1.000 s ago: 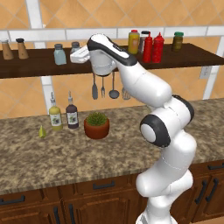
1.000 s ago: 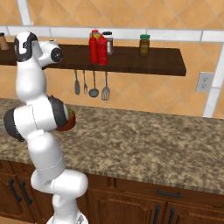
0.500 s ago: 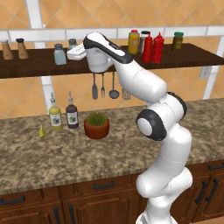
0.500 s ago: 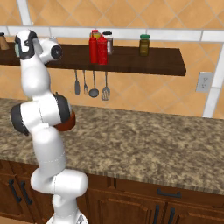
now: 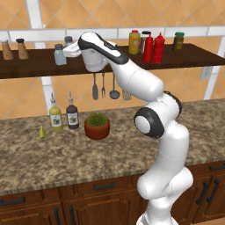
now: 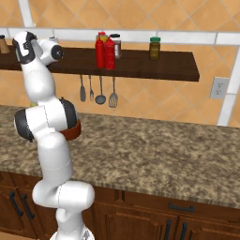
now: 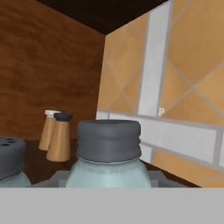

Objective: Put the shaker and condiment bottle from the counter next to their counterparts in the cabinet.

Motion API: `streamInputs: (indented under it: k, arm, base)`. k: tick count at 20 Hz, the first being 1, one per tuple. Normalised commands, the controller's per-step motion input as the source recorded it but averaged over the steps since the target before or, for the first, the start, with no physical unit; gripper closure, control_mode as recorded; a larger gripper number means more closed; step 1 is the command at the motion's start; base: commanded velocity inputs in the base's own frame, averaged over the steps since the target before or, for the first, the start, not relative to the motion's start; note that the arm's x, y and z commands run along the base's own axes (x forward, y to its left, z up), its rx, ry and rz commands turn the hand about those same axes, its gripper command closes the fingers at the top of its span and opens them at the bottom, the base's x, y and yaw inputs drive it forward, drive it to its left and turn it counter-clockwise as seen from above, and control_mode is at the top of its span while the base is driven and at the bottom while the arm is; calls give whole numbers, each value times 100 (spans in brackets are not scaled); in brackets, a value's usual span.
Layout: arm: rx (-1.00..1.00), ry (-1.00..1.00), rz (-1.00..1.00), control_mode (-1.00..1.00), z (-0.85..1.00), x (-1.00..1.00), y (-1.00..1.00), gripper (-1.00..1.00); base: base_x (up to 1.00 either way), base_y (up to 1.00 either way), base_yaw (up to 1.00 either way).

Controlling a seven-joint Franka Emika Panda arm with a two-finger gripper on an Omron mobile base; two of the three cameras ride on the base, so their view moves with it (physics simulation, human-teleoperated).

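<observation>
The arm reached up to the left part of the shelf [image 5: 26, 68], and the gripper [image 5: 69, 48] sat at shelf height just right of a pale shaker [image 5: 59, 54] with a grey cap. In the hand view a second shaker [image 7: 108, 154] stood close up between the finger bases, its grey cap and pale glass body centred; the gripper appeared closed on it, though the fingertips themselves were hidden. The other shaker's cap [image 7: 9, 157] showed just beside it at the left edge, and two brown wooden shakers [image 7: 59, 136] stood further along the shelf. The two red bottles [image 5: 153, 47] stood well to the right on the shelf, next to a yellow bottle [image 5: 134, 42]. On the desk [image 5: 52, 158] were two oil bottles [image 5: 63, 117] and a potted plant [image 5: 97, 125].
</observation>
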Motion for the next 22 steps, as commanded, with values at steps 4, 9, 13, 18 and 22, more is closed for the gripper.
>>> streamInputs:
  k: [4,9,13,18,22]
  arm:
    - [0,0,0,-100,-21,0,3,100]
    - [0,0,0,-100,-38,1,0,100]
    - [0,0,0,-100,-35,15,4,100]
    - [0,0,0,-100,-57,34,18,100]
    - [0,0,0,-100,-74,43,23,100]
  base:
    - [0,0,0]
    - [0,0,0]
    - [0,0,0]
    - [0,0,0]
    - [0,0,0]
